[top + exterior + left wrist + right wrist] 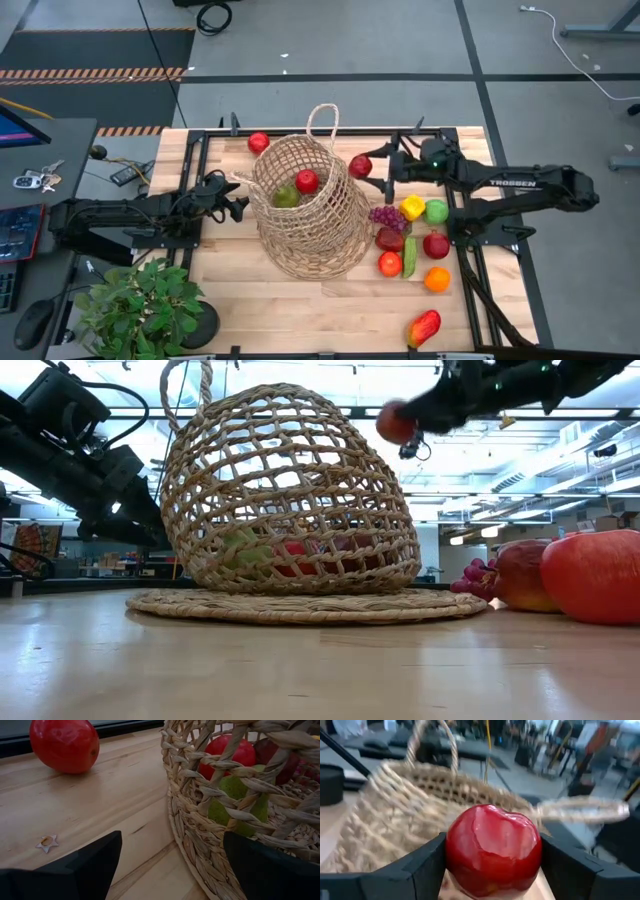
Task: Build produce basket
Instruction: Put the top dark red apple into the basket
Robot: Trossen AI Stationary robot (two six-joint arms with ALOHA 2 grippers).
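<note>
The tan wicker basket (pixel 310 205) stands mid-table on its flat woven bottom (pixel 300 605), with a loop handle (pixel 322 115) at its far side. A red apple (pixel 307 181) and a green piece (pixel 286 196) lie inside it. My right gripper (pixel 368 170), level with the basket's upper part at its far right, is shut on another red apple (pixel 492 845). My left gripper (pixel 238 202) is open, low at the basket's left side, with the wicker wall (pixel 200 820) ahead between its fingers. A red tomato (pixel 258 142) lies on the table to the far left of the basket. My right gripper pinches the red apple by its two opposite sides (pixel 451 855) between its two fingers. The fingers come about level from the table's right side. The apple is lifted clear of the table (pixel 396 423), its stem dimple up. My left gripper: whether it touches the basket's wall cannot be told.
More produce lies right of the basket: purple grapes (pixel 385 215), a yellow pepper (pixel 412 207), a green apple (pixel 436 211), a red apple (pixel 436 245), an orange (pixel 437 279) and a mango (pixel 424 327). A potted plant (pixel 135 305) stands at the near left corner.
</note>
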